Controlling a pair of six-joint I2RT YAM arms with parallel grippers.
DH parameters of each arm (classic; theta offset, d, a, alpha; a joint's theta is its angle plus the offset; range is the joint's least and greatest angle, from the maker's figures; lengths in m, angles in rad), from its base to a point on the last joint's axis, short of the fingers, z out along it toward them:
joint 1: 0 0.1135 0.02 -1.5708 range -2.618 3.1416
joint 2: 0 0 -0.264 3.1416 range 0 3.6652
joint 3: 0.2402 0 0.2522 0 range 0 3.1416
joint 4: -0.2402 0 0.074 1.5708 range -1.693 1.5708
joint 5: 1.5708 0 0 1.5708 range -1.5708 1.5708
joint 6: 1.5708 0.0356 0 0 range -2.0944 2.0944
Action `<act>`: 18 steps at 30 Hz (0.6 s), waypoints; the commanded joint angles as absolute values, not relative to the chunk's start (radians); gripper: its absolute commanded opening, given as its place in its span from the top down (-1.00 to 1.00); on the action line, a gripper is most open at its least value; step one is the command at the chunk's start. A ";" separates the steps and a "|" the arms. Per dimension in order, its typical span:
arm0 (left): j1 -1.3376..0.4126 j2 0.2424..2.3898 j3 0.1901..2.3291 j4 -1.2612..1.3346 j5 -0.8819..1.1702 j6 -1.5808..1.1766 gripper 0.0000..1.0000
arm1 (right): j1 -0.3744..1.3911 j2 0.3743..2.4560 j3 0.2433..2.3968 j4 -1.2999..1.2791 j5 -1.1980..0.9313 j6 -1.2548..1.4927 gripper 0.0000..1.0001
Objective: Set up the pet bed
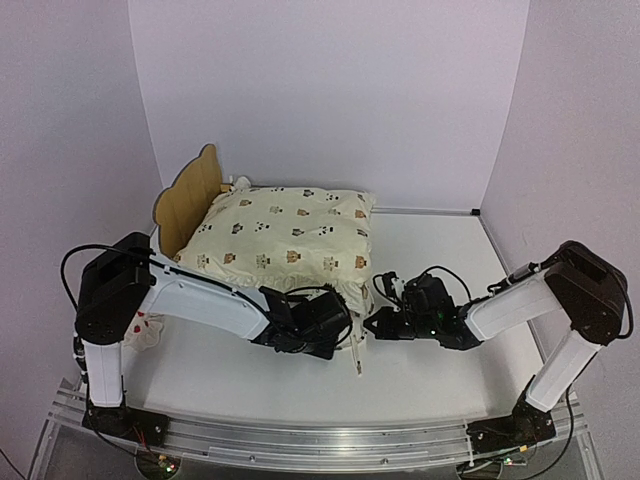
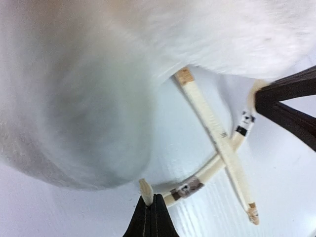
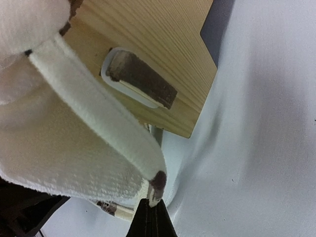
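**Two robot arms meet at the near right corner of a cream, bear-printed cushion (image 1: 285, 235) on a white counter (image 1: 430, 250).** The pet bed (image 1: 185, 210) lies directly beneath the cushion. Its bear-ear headboard (image 1: 205, 175) rises at the cushion's far left end.

In the left wrist view, the left fingers (image 2: 151, 210) are closed tight on the end of a printed tie (image 2: 190, 187). The tie curves away under the cushion's pale bulk and crosses a straight tie (image 2: 217, 133) with tan tips.

In the right wrist view, the right fingers (image 3: 149, 215) are also closed. They pinch the brown-tipped end of a cream band (image 3: 98, 113) running along the cushion's edge. Whether this band belongs to the same tie cannot be told.

Just behind the band, under the cushion, is a plywood panel (image 3: 158, 49) of the bed. Dark brown fabric (image 3: 143, 79) shows in a slot in the panel.

A small white pillow with red spots (image 1: 145, 328) lies well off the cushion's near left corner, partly hidden by the left arm (image 1: 200, 295).
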State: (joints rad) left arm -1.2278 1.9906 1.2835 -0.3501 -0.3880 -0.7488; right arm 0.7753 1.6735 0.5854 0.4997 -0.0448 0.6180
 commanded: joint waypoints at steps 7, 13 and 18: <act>-1.247 1.951 1.443 -0.245 -0.303 -0.569 1.00 | 0.780 1.565 0.547 0.486 -0.040 0.606 1.00; -1.244 2.035 1.540 -0.237 -0.271 -0.520 1.00 | 0.780 1.526 0.529 0.468 -0.030 0.598 1.00; -1.224 2.094 1.591 -0.231 -0.230 -0.497 1.00 | 0.780 1.489 0.509 0.447 -0.013 0.593 1.00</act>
